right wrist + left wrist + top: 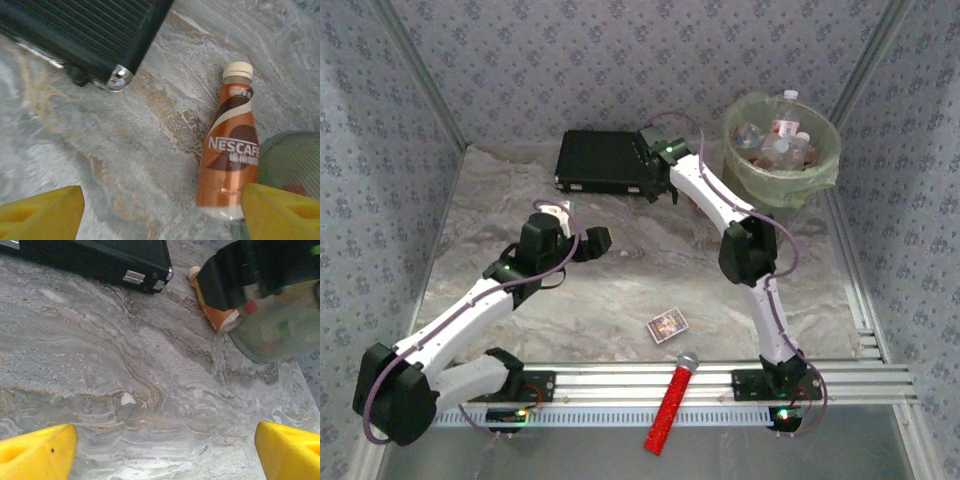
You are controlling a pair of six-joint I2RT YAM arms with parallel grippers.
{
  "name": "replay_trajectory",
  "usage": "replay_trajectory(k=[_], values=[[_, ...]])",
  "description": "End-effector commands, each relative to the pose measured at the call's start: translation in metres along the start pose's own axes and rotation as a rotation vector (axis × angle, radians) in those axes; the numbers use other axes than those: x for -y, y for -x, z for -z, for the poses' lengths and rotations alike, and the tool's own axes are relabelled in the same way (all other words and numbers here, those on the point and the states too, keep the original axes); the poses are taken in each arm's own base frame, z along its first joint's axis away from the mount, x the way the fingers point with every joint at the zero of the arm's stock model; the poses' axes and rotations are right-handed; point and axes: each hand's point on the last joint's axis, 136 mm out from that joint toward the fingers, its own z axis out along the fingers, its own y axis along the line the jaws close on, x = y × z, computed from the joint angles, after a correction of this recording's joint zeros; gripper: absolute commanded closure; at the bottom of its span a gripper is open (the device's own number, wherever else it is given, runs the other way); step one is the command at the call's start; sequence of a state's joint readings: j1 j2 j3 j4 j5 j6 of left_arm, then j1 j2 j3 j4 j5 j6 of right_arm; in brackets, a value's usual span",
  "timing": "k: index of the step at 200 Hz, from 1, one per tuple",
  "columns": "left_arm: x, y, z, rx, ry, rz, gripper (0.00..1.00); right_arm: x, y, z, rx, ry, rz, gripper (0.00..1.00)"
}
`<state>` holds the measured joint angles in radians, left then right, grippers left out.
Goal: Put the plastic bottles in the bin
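An orange-brown plastic bottle (230,150) with a cream cap lies on the marble table, between the black case and the bin. My right gripper (160,215) hangs open above it. The bottle's base lies just inside the right fingertip (280,212), and bare table shows between the jaws. In the left wrist view the same bottle (212,312) is half hidden behind the right arm. The round pale green bin (780,150) stands at the far right with several clear bottles (782,145) inside. My left gripper (165,450) is open over bare marble at mid table (598,242).
A flat black case (605,160) lies at the back, close to the left of the right gripper (660,170). A small patterned card box (667,325) and a red microphone (670,405) lie near the front rail. Patterned walls enclose the table.
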<state>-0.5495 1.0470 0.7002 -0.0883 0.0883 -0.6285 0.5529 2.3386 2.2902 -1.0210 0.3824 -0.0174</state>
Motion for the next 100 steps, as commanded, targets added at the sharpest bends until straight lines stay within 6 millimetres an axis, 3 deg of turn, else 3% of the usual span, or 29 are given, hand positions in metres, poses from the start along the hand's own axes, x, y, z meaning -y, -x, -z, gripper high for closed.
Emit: replay_trajectory(k=[1, 42, 100], values=[[-0.005, -0.005, 0.007, -0.007, 0.008, 0.005, 0.09, 0.037, 0.006, -0.017, -0.001, -0.1, -0.038, 0.12], [-0.01, -0.007, 0.007, -0.006, 0.023, 0.018, 0.09, 0.054, -0.017, -0.053, -0.085, -0.084, -0.085, 0.09], [-0.009, -0.007, 0.002, -0.009, 0.012, 0.04, 0.1, 0.052, -0.032, -0.082, -0.145, -0.015, -0.074, 0.12]])
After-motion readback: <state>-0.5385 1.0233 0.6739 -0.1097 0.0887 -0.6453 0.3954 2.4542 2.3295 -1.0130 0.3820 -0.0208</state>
